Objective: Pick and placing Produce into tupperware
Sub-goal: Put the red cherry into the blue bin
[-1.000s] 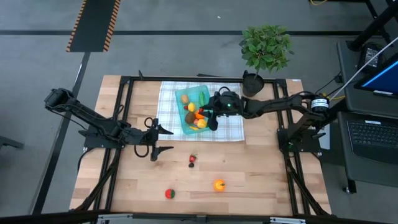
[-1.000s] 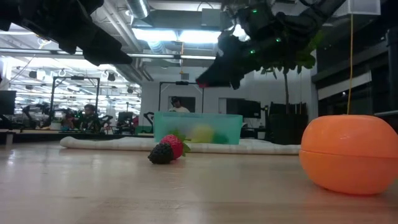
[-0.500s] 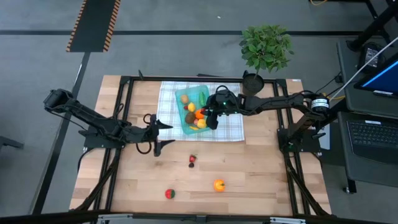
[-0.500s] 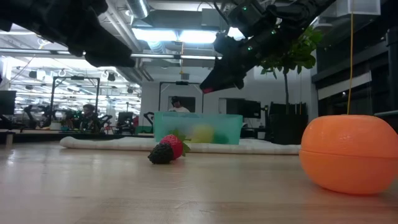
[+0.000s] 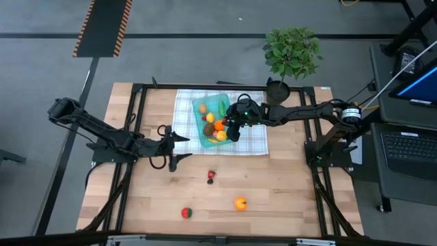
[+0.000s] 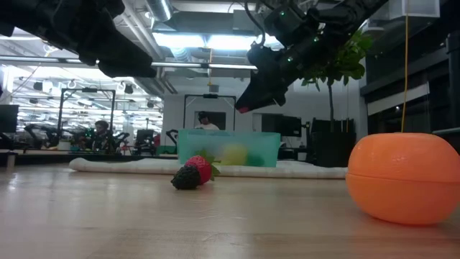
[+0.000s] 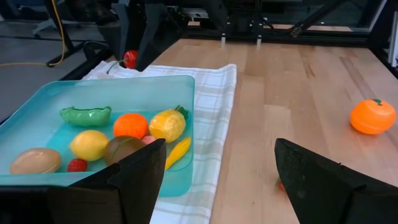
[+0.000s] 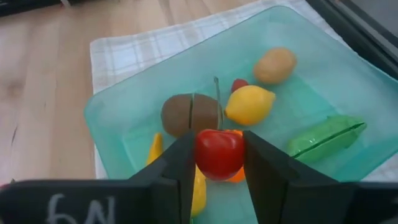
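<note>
We hold a red fruit (image 8: 219, 152) in the right gripper (image 8: 217, 163) above the tupperware (image 8: 323, 56); release over a bare spot. Left gripper (image 7: 214, 168) waits wide, near-left of it

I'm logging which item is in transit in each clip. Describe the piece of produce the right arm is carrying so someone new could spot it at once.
Find the shallow translucent teal plastic container on the white-green checked cloth at the far middle of the wooden table. The right gripper hangs over it, jaws shut on a small glossy red round fruit. It is the only piece held in the air, above the produce lying inside.
</note>
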`<state>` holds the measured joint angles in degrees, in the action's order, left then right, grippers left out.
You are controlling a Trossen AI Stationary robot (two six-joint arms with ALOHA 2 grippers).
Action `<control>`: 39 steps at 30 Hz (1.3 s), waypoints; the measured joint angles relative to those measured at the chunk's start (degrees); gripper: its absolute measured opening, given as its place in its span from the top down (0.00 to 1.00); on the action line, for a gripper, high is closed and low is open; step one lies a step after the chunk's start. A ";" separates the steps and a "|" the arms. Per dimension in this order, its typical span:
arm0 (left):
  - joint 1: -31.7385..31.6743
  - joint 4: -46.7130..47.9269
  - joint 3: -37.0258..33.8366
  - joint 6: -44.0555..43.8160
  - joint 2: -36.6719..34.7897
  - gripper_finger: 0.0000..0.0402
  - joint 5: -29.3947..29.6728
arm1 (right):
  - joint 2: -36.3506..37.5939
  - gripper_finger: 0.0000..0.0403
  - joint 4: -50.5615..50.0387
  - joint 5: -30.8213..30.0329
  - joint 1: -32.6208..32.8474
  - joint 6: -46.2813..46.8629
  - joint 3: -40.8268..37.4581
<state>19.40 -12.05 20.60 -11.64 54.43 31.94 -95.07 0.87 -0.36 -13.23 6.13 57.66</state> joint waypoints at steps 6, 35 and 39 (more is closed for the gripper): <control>0.00 0.00 0.00 0.02 0.00 0.28 0.00 | -2.96 0.72 0.31 0.00 0.00 -0.42 -0.12; 0.00 1.07 0.00 0.06 0.00 0.28 -0.02 | -7.58 0.66 0.23 -2.76 -0.63 -4.40 -0.16; 0.00 1.11 0.00 0.22 0.00 0.28 -0.02 | -7.58 0.61 1.05 -4.07 -0.63 -4.82 -0.16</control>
<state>19.40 -10.94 20.60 -11.42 54.43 31.92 -102.65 1.93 -4.43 -13.87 1.31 57.49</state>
